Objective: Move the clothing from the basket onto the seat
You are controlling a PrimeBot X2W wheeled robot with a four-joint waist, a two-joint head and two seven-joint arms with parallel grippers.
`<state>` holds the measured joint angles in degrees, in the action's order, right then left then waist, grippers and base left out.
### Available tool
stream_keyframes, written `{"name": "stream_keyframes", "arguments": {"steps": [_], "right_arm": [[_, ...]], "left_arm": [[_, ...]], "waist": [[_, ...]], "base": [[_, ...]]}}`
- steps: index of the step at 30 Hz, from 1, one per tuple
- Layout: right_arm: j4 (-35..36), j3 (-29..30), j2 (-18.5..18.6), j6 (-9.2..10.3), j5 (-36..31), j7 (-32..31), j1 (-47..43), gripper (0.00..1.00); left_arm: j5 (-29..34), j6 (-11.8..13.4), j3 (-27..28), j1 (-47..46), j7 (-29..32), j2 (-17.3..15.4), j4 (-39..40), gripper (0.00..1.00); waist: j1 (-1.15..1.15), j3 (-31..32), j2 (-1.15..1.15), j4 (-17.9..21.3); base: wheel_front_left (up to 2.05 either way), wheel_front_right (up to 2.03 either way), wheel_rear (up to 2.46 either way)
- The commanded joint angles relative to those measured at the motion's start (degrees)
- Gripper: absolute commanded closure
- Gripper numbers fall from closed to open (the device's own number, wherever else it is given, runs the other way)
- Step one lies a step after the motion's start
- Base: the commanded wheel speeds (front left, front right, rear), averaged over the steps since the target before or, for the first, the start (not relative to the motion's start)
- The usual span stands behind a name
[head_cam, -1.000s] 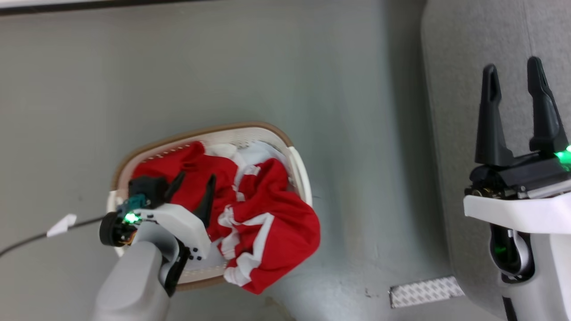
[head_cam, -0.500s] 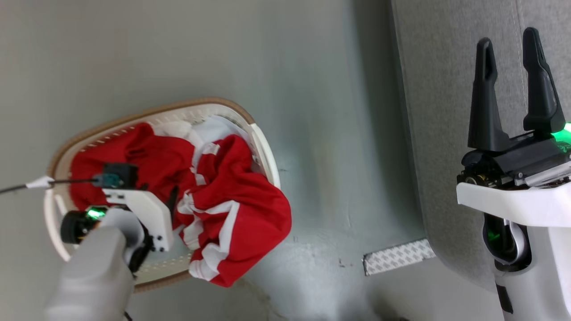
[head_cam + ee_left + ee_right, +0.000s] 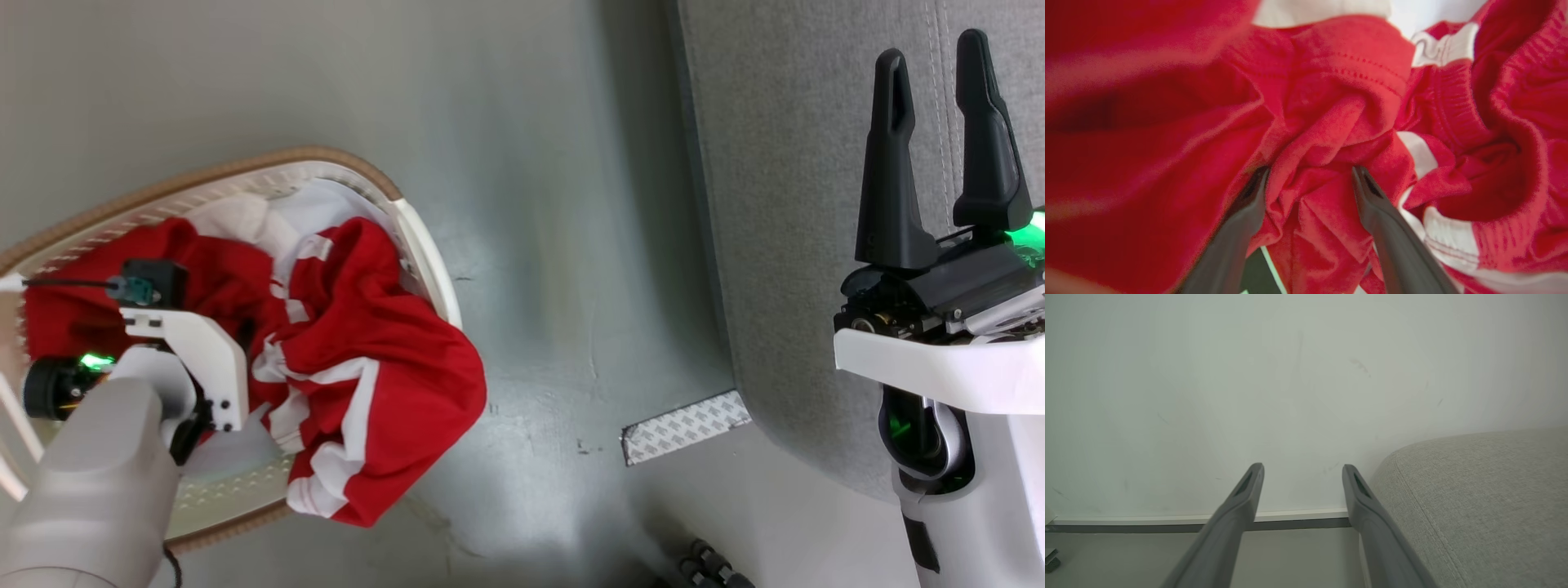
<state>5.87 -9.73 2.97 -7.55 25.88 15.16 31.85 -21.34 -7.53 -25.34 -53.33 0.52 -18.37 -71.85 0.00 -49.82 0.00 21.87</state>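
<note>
The clothing (image 3: 351, 359), soft red fabric garments with white trim, is lying heaped in the white perforated plastic basket with a brown woven-look rim (image 3: 423, 245). One fold is spilling over the side facing the seat, and nothing is lying on the seat yet. The left pincer (image 3: 1310, 171) is pointing down into the heap. Its two long dark fingers are standing fully apart and straddling a bunched ridge of red cloth, evidently to take a thick pinch, but they are gripping nothing as yet. Its pale forearm (image 3: 90, 490) is reaching in from the lower left, wrist bent downward. Farther off, the right pincer (image 3: 931, 45) is hovering wide open and empty, fingers upright, over the large light grey upholstered seat (image 3: 784, 204), apparently parked out of the way.
</note>
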Motion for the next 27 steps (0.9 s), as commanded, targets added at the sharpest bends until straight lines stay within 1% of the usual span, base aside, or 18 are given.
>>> {"name": "stream_keyframes", "arguments": {"steps": [1,3,6,7,9,12,17,21,24,27], "right_arm": [[0.39,-0.06,-0.1,0.12,0.51,-0.01,0.92,0.0],[0.39,-0.05,-0.09,0.12,0.51,-0.02,0.77,0.0],[0.4,-0.05,-0.09,0.12,0.51,-0.01,0.42,0.0],[0.33,-0.04,-0.09,0.12,0.47,-0.01,0.37,0.0],[0.04,-0.14,-0.09,0.12,0.27,-0.01,0.43,0.0],[-0.36,-0.04,-0.09,0.12,-0.31,-0.01,0.95,0.0],[-1.28,1.34,-0.07,0.12,-0.6,-0.01,0.68,0.0],[-1.99,1.41,-0.05,0.12,-0.97,-0.01,0.37,0.0],[-2.63,1.56,-0.05,0.12,-1.89,-0.02,-0.73,0.0],[-3.35,2.0,-0.04,0.12,-3.01,-0.02,-1.96,0.0]], "left_arm": [[0.93,0.1,-0.43,-0.54,1.14,-0.76,-0.57,0.0],[1.56,0.1,-1.5,-0.4,3.27,-0.8,-1.04,0.0],[1.34,0.1,-2.23,-0.83,4.52,-0.76,-1.21,0.0],[1.1,0.1,-2.34,-0.95,4.7,-0.74,-1.24,0.09],[0.66,0.1,-2.56,-0.89,4.64,-0.76,-1.32,1.0],[-0.26,0.1,-2.46,-0.38,3.43,-0.52,-1.34,1.0],[-2.1,0.1,-2.96,1.47,1.02,1.16,-0.89,1.0],[-3.4,0.1,-4.59,3.67,-1.34,2.42,0.22,1.0],[-4.63,0.1,-6.02,5.78,-3.15,3.94,1.7,1.0],[-6.85,0.1,-7.52,7.88,-4.57,5.14,3.17,1.0]], "waist": [[0.0,-0.83,0.0,0.83],[0.0,-1.26,0.0,1.09],[0.0,-1.66,0.0,1.12],[0.0,-1.72,0.0,1.08],[0.0,-1.69,0.0,0.98],[0.0,-1.05,0.0,0.65],[0.0,1.74,0.0,-0.48],[0.0,5.77,0.0,-1.36],[0.0,9.49,0.0,-2.36],[0.0,13.6,0.0,-3.63]], "base": [[0.0,0.0,0.0],[0.0,0.0,0.0],[0.0,0.0,0.0],[0.0,0.0,0.0],[0.0,0.0,0.0],[0.0,0.0,0.0],[0.0,0.0,0.0],[0.0,0.0,0.0],[0.0,0.0,0.0],[0.0,0.0,0.0]]}}
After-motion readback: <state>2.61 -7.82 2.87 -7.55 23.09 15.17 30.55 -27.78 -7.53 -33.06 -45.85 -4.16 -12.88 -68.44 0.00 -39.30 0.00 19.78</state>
